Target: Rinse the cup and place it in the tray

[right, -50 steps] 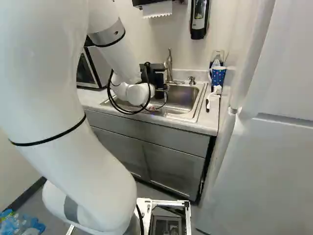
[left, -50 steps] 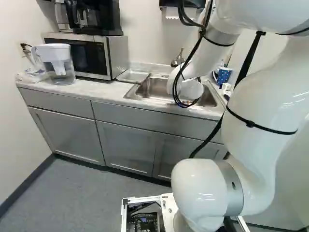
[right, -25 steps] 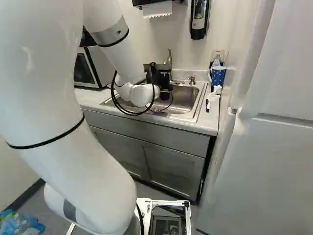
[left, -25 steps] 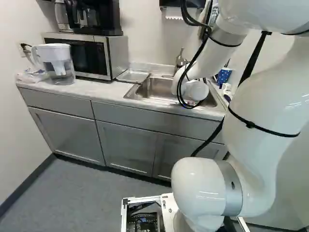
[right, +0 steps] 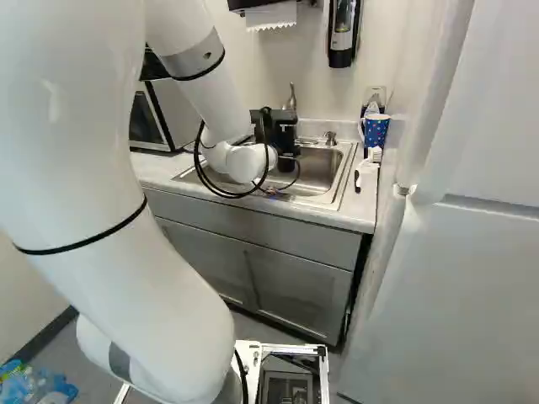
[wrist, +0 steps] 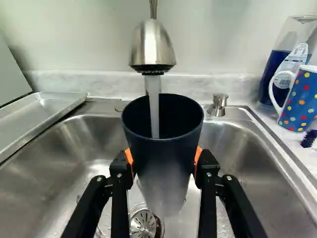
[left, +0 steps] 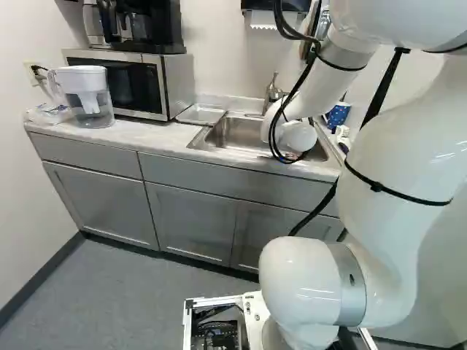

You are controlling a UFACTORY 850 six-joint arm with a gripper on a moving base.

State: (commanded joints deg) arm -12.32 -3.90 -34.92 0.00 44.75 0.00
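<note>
Cup (wrist: 166, 166), dark blue, smooth-walled and tapering, held upright over a stainless-steel sink (wrist: 74, 141). Its outer wall is clasped between the two orange pads of the black end effector (wrist: 164, 161), one on each side below the rim; its mouth lies ahead of the fingers, beneath a brushed-metal faucet (wrist: 153, 44), whose water stream (wrist: 154, 106) enters it. Empty, the cup would probably be light, fairly stiff and not very fragile; filling should add weight, and wet walls may slip. Opposed contact at mid-wall seems the soundest hold, leaving the mouth unobstructed. Tipping it out should precede transfer to the shallow metallic tray (wrist: 42, 111) beside the sink.
</note>
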